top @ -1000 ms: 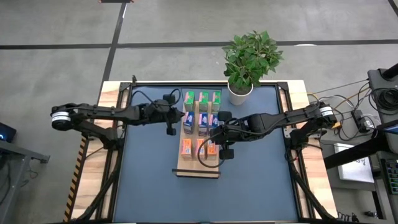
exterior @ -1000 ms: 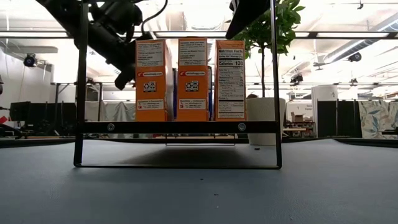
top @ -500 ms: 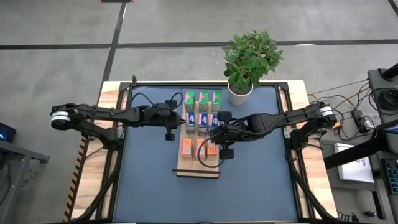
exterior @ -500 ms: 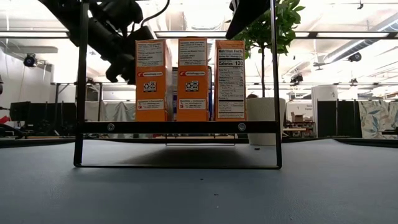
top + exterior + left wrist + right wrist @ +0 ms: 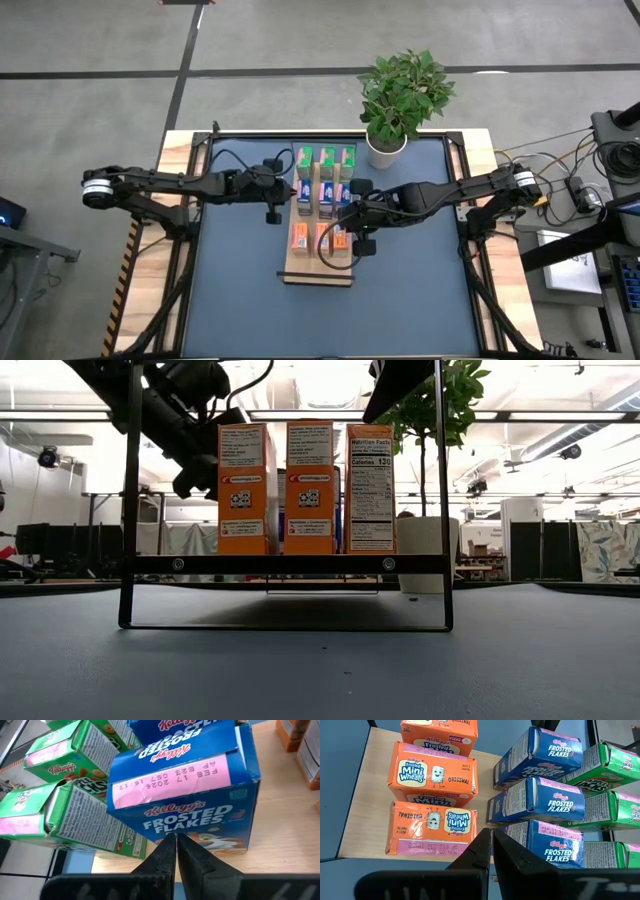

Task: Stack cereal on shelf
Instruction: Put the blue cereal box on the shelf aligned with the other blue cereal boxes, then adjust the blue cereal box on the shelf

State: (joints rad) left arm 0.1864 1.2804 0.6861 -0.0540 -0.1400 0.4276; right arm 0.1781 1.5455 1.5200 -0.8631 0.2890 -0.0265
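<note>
Since a second ago the left claw (image 5: 272,190) has drawn slightly back from the shelf (image 5: 318,275).

High view: the light-wood board lies lengthwise away from the surface's front edge, carrying nine boxes.

Left wrist view: closed fingers (image 5: 175,851) face a blue Frosted Flakes box (image 5: 185,795).

Right wrist view: the right claw (image 5: 492,847), closed and empty, hovers over the orange Mini-Wheats boxes (image 5: 437,772).

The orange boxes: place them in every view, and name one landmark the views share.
High view: orange boxes in a row on the shelf, nearest its dark-strip end.
Low view: upright side by side, centre of the picture, in front of everything else on the shelf.
Left wrist view: only corners at the upper right edge.
Right wrist view: the row fills the left half.
Shared landmark: the blue boxes just behind them.
</note>
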